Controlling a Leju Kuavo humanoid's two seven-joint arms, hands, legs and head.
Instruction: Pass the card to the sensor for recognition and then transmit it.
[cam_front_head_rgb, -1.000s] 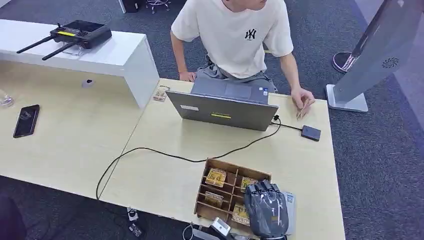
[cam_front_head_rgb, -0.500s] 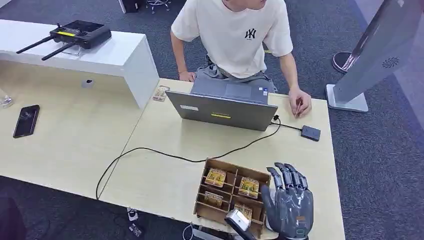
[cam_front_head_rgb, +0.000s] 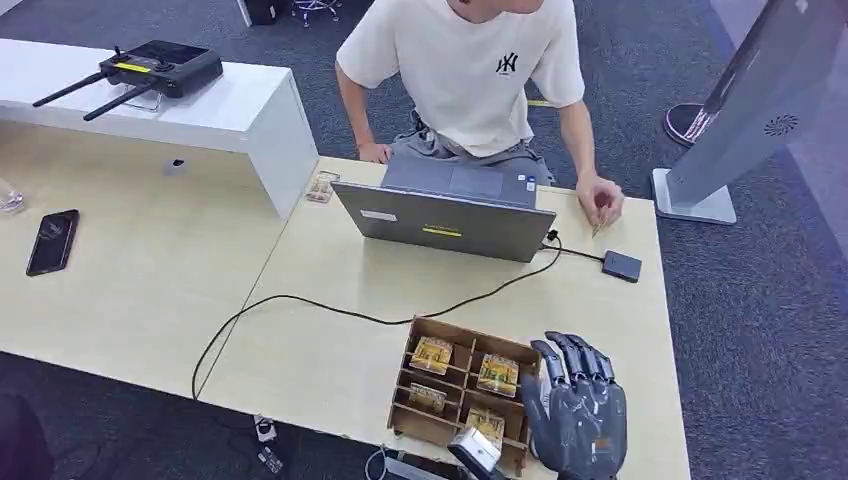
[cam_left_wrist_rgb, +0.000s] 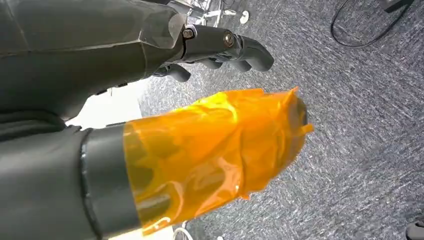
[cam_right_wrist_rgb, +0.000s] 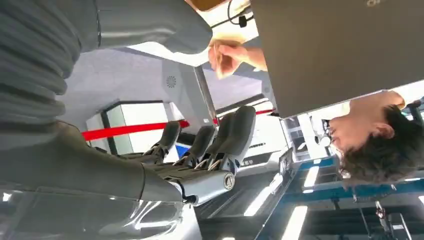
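A: Obstacles ahead of the right hand (cam_front_head_rgb: 578, 415)?
B: Wooden tray (cam_front_head_rgb: 462, 390) just beside it; bare surface (cam_front_head_rgb: 600, 320) beyond, up to the sensor (cam_front_head_rgb: 622, 265).
A: Further?
B: Cable (cam_front_head_rgb: 380, 318), laptop (cam_front_head_rgb: 445, 222), and a person's hand (cam_front_head_rgb: 600, 203) near the sensor.

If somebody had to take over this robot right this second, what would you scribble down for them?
Right hand: open, fingers spread, holding nothing, at the table's near edge beside the wooden box.
Left hand: hanging over the carpet; its thumb is wrapped in orange film; whether it is open is unclear.
Cards lie in the box's compartments. The small dark sensor sits on the table right of the laptop, near the person's hand.
Done: nothing visible. Left: pick a card, hold it to the sensor, hand it over.
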